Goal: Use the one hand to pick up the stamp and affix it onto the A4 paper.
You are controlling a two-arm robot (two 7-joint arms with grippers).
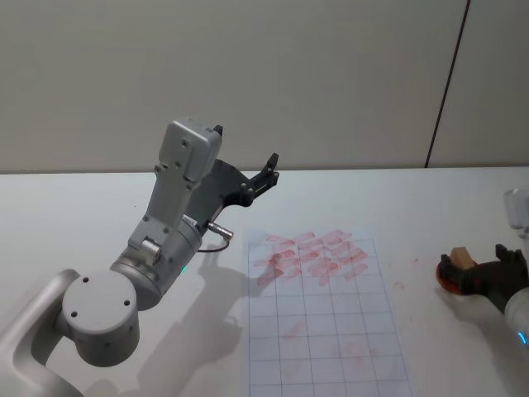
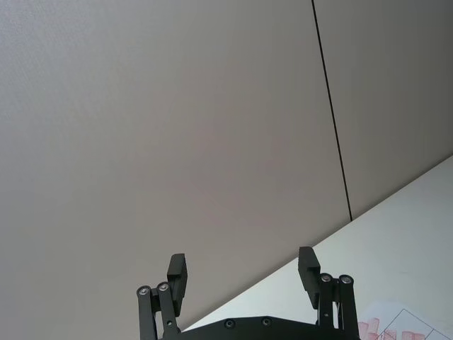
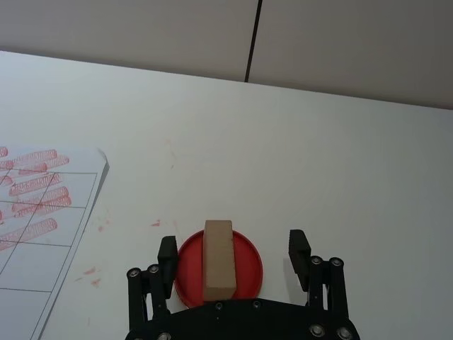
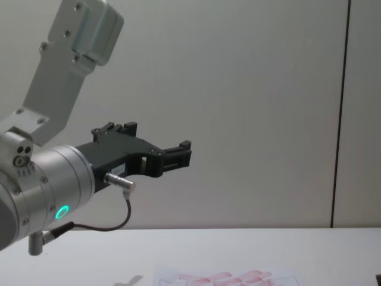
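The right gripper (image 3: 233, 242) hangs low over the white table (image 1: 74, 207) on the robot's right, its 2 fingers spread apart with the stamp (image 3: 218, 261) between them. Neither finger touches the wood, and a gap shows on each side. The stamp stands on a round red ink pad (image 3: 249, 268), well apart from the A4 paper (image 1: 331, 331). The paper lies flat at the middle of the table, ruled with a grid and carrying a cluster of pink-red prints (image 1: 314, 256) in its upper rows. The left gripper (image 2: 242, 273) is parked up in the air on the robot's left, fingers wide open and holding nothing

The step in hand looks like the pick-up. The block sits slightly nearer 1 finger than the other, so the gripper should probably centre itself first. It should then close squarely on the 2 long flat sides, low enough that the block cannot twist. A straight lift would keep the pad from dragging along if the ink clings. The lower rows of the grid look mostly bare and seem the better target for a flat, even press

No writing can be read: the prints are smeared shapes, and the small white label (image 4: 120, 169) on the left gripper's body is too small to make out
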